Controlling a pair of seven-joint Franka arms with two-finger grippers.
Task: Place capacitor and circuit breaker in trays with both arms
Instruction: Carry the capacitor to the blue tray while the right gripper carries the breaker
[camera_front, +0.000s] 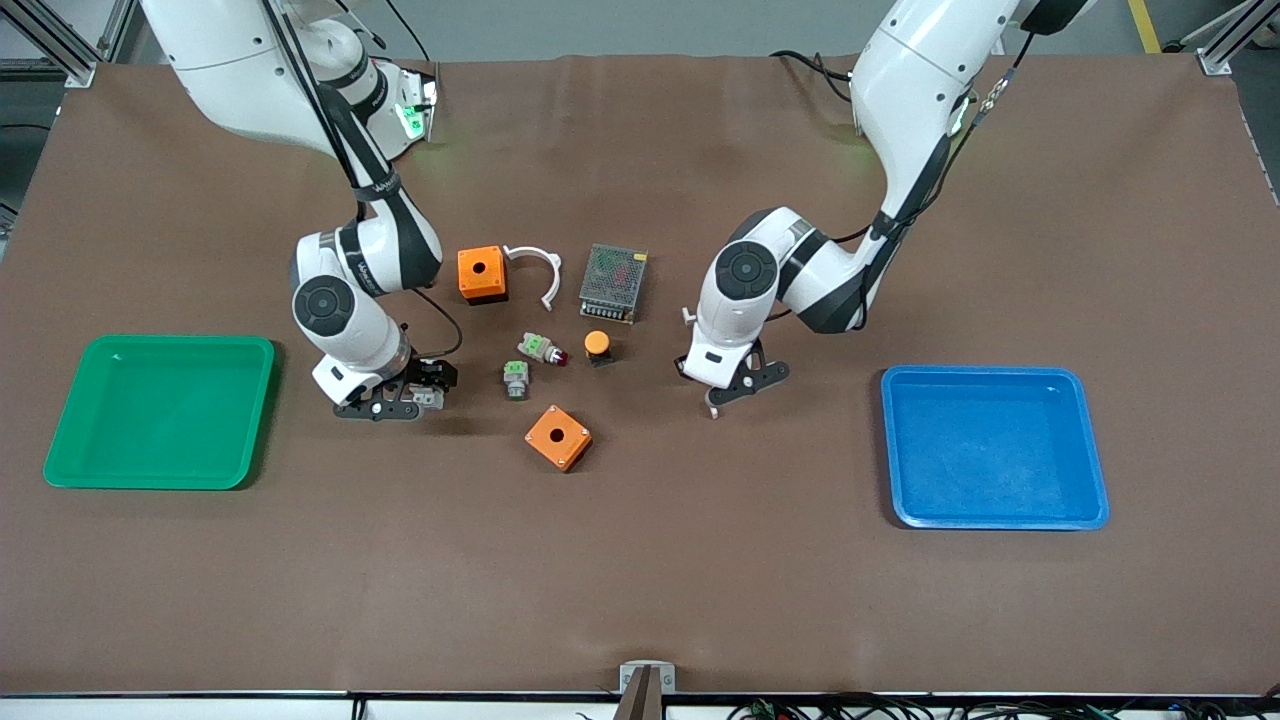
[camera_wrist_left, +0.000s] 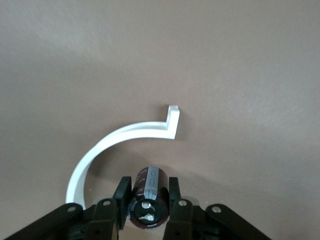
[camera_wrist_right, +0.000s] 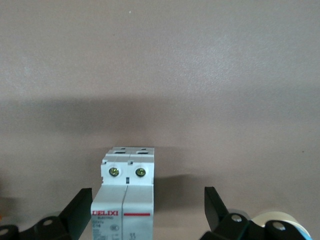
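Note:
The capacitor (camera_wrist_left: 150, 194), a small dark cylinder with a grey stripe and two silvery terminals, sits between the fingers of my left gripper (camera_wrist_left: 149, 187), which is shut on it. In the front view this gripper (camera_front: 735, 388) is low over the mat between the orange-capped button and the blue tray. The white-grey circuit breaker (camera_wrist_right: 127, 200) lies on the mat between the wide-open fingers of my right gripper (camera_wrist_right: 146, 202), close to one finger (camera_wrist_right: 80, 206). In the front view the right gripper (camera_front: 390, 400) is low beside the green tray, with the breaker (camera_front: 428, 397) at its tips.
A green tray (camera_front: 160, 410) lies at the right arm's end, a blue tray (camera_front: 990, 450) at the left arm's end. Two orange boxes (camera_front: 482, 274) (camera_front: 558, 437), a white curved clip (camera_front: 535, 268), a mesh-covered unit (camera_front: 613, 283), two grey-green push-buttons (camera_front: 516, 380) and an orange-capped button (camera_front: 597, 346) lie between the arms. A white curved clip (camera_wrist_left: 125, 137) lies by the capacitor.

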